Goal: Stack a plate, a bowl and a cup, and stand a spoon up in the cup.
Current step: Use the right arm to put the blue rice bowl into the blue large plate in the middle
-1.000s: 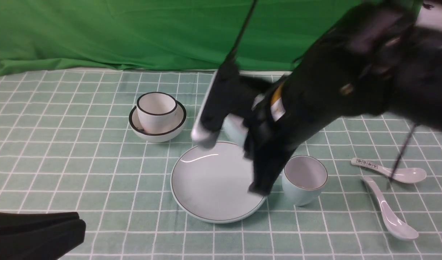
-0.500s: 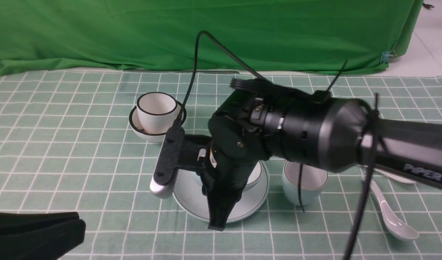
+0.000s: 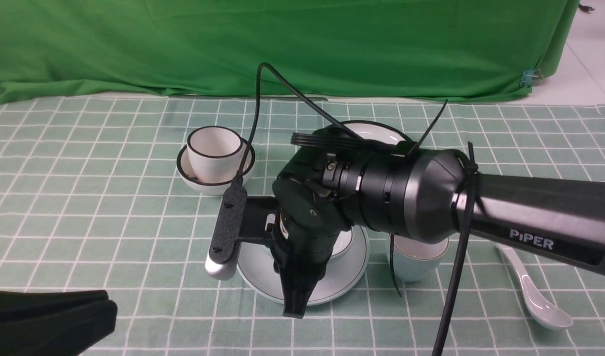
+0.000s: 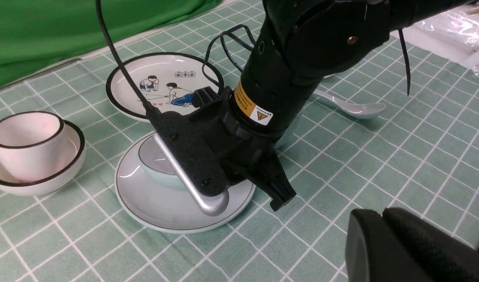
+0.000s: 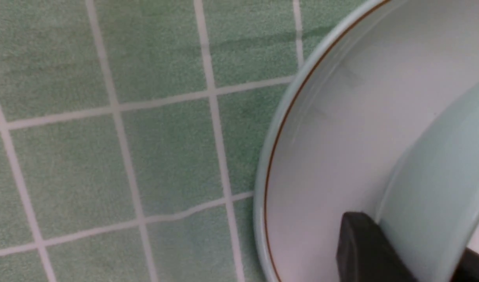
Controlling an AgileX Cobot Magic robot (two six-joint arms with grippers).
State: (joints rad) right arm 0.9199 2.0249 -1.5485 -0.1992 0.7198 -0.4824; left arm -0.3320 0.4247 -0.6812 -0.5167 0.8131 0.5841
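My right gripper (image 5: 415, 239) is clamped on the wall of the bowl (image 5: 439, 176), its dark fingers on either side of the smooth, pale blue-white glaze. The bowl is shallow and round with a thin dark rim line, and it sits within the plate (image 3: 262, 277), a plain glossy disc whose fine edge line looks reddish brown up close. My right arm (image 3: 411, 183) crosses above them in black plastic, with a smooth dark tube bearing "PiPER" in pale letters. It also carries a yellow-and-white warning label (image 4: 253, 105) with a triangle (its small print is beyond me). A rounded, silvery edge shows under the speckled black camera housing (image 3: 228, 225). My left gripper (image 4: 381, 215) has its matt, ridged fingers together.

Near the plate stands the cup (image 3: 415, 259), handleless and pale blue-green, partly behind my arm. Farther to the right lies the spoon (image 3: 535, 296), glossy white ceramic with an unmarked handle.

To the left, a black-rimmed white cup (image 3: 214, 153) sits in a black-rimmed bowl (image 3: 203, 187). Beyond my stack is the black-rimmed plate (image 4: 165, 74), printed with cartoon children and boxed characters (too small for me to read). Everything rests on green cloth (image 3: 109, 222) with a white grid; a creased green drape (image 3: 282, 44) hangs behind.
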